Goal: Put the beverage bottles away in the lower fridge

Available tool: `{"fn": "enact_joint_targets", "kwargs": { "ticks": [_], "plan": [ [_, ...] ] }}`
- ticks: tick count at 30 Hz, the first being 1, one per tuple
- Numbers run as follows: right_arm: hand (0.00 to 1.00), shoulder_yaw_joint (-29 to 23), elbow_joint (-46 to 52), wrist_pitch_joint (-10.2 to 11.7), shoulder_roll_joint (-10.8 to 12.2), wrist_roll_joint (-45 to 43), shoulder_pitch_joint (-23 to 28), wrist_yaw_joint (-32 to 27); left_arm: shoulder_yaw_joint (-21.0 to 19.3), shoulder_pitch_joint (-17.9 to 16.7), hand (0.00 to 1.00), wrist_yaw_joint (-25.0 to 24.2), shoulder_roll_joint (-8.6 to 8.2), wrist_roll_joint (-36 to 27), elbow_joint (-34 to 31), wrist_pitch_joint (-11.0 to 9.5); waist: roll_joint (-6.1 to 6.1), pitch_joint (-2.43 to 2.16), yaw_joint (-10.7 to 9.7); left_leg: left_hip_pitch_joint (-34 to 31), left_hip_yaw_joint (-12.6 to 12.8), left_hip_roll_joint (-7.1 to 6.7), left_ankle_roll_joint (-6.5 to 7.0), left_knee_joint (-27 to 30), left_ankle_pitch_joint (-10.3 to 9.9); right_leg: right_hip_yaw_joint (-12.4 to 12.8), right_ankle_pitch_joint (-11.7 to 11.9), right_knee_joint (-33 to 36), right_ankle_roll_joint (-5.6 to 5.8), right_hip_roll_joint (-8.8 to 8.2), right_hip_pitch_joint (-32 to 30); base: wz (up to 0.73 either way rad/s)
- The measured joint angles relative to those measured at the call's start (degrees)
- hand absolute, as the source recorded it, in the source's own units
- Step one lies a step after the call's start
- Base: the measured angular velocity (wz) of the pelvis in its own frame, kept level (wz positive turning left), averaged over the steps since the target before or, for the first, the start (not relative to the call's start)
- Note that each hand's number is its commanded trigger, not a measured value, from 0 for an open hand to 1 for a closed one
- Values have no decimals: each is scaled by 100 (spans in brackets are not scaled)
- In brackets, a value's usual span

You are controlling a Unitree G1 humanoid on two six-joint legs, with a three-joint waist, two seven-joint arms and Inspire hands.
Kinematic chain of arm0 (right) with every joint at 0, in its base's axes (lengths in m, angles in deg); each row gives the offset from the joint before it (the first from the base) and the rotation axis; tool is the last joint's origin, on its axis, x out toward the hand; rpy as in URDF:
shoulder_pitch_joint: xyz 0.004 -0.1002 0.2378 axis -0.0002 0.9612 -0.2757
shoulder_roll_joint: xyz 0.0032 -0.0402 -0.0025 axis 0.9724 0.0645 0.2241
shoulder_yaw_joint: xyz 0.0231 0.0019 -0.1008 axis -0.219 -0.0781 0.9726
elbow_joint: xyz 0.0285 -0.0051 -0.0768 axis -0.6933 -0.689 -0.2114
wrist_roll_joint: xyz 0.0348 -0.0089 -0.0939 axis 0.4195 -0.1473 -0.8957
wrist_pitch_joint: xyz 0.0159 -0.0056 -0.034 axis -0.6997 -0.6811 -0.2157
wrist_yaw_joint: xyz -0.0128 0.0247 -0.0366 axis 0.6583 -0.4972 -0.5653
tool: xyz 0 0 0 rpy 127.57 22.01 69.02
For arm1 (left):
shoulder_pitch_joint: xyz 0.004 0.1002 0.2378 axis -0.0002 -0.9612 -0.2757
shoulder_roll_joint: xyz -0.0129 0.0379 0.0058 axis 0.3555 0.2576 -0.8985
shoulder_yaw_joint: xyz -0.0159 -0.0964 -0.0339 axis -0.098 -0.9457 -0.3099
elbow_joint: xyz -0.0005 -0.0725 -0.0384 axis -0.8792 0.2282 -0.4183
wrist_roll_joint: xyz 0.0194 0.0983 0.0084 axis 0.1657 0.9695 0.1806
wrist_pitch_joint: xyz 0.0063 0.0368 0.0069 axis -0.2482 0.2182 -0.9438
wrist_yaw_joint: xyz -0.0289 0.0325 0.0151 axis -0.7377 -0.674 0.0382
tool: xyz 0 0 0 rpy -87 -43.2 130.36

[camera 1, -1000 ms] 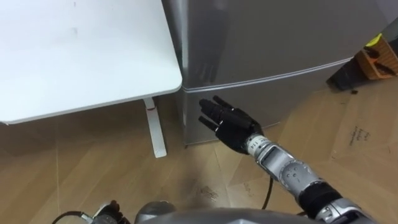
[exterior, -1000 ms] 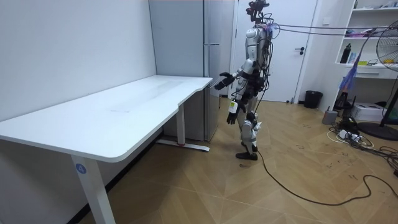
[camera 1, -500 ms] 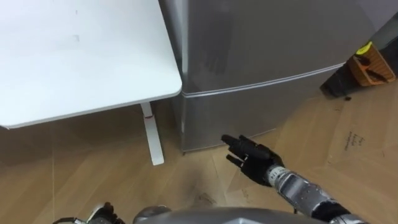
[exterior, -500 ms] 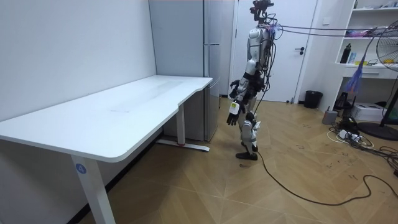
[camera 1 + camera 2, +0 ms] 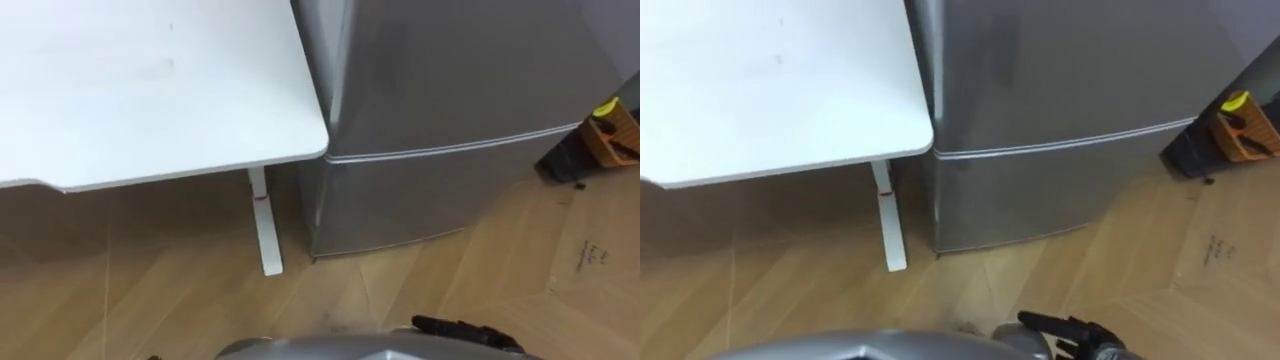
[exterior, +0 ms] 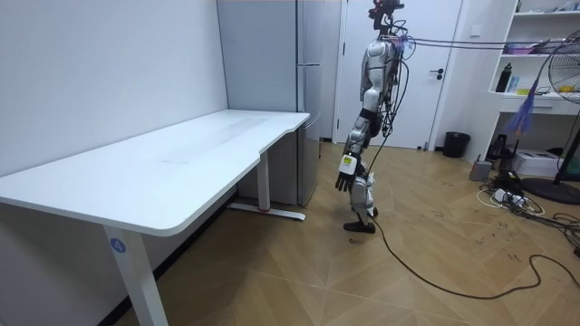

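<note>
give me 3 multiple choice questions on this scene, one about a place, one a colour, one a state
1. The white desk stands: A) left of the fridge B) right of it C) behind the robot
2. The fridge is: A) red B) silver C) black
3. The lower fridge door is: A) wide open B) ajar C) shut

1 A: its top ends at the fridge's left side.
2 B: both doors show silver.
3 C: it lies flush, no gap.
</note>
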Motion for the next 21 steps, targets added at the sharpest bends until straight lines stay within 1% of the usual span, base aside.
{"fn": "enact_joint_targets", "kwargs": {
  "ticks": [1,2,3,5,6,7,10,12,15,19,21],
  "plan": [
    [0,-73,7,12,4,-199,-4,-43,14,4,0,9,20,-2,0,-45,12,-4,-9,-39,-124,-16,22,56,-14,208,1,-133,2,71,43,50],
    [0,-74,11,17,4,-256,-11,-62,14,4,0,11,29,-4,0,-65,11,-3,-8,-45,-174,-31,26,59,-16,321,2,-215,4,100,85,50],
    [0,-73,32,51,3,-436,-13,-115,22,6,0,12,40,-3,-7,-90,7,-4,-10,-83,-315,-73,34,71,-15,454,-2,-390,11,141,178,38],
    [0,-72,8,111,2,-612,9,-189,24,18,0,12,43,-7,-9,-117,3,-2,-12,-153,-462,-108,56,82,-2,463,0,-700,15,163,309,46],
    [0,-73,-2,113,1,-631,43,-248,24,16,0,12,41,-12,-4,-117,-6,1,-11,-165,-562,-145,64,83,4,491,-4,-900,22,170,420,44],
    [0,-76,0,116,0,-628,62,-273,24,16,0,11,40,-8,-3,-116,-10,0,-11,-178,-604,-163,68,87,6,515,-8,-994,29,169,467,42],
    [0,-151,-8,119,23,-630,154,-280,16,-20,0,-17,45,5,-2,-101,-9,6,-22,-214,-797,-215,69,145,8,510,14,-1455,88,188,758,36],
    [0,-197,-57,136,18,-669,172,-279,13,-11,0,-87,43,79,-4,-82,-7,8,-69,-228,-901,-258,68,142,8,507,5,-1651,114,182,873,25],
    [0,-200,-105,231,-24,-792,168,-287,14,22,0,-139,44,117,-7,-77,51,36,-55,-240,-900,-258,57,122,3,575,7,-1728,123,194,878,3],
    [0,-195,-123,281,-28,-841,166,-336,9,46,0,-158,49,110,-16,-76,73,41,-23,-211,-895,-256,41,65,11,597,-3,-1773,144,200,897,-2],
    [0,-181,-140,305,-22,-841,163,-339,9,61,0,-167,21,112,-31,-75,71,41,-8,-203,-892,-255,32,34,16,608,-7,-1796,152,205,897,-3]
  ]
}}
